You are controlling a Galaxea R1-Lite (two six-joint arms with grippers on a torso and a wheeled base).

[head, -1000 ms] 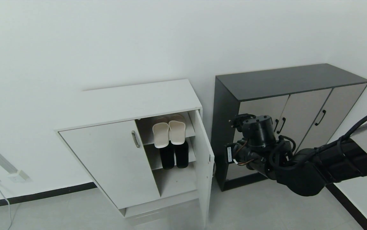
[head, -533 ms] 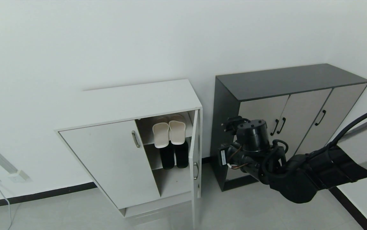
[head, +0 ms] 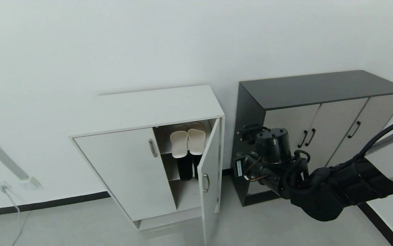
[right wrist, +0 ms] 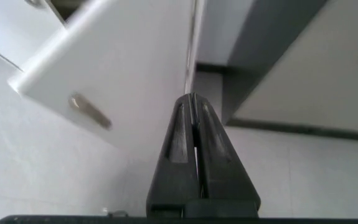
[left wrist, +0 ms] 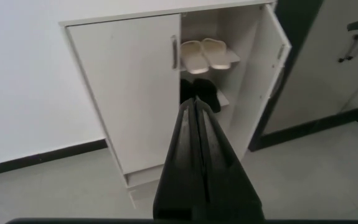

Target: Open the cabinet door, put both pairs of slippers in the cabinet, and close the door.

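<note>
Right claw (right wrist: 194, 99) clenched, empty, by half-shut door (head: 211, 160) | press outer face steadily | stop flush with cabinet (head: 155, 106).

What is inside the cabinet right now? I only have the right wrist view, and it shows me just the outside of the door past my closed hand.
Observer: Both pairs are in. The cream slippers sit one level above the black slippers.
Operator: How wide is the gap to close?
Observer: In the head view the right door stands roughly halfway open, swung out at an angle toward the floor in front.
Operator: Where is my other arm?
Observer: The left hand is shut and empty. It is held out in front of the cabinet and aimed at the opening.
</note>
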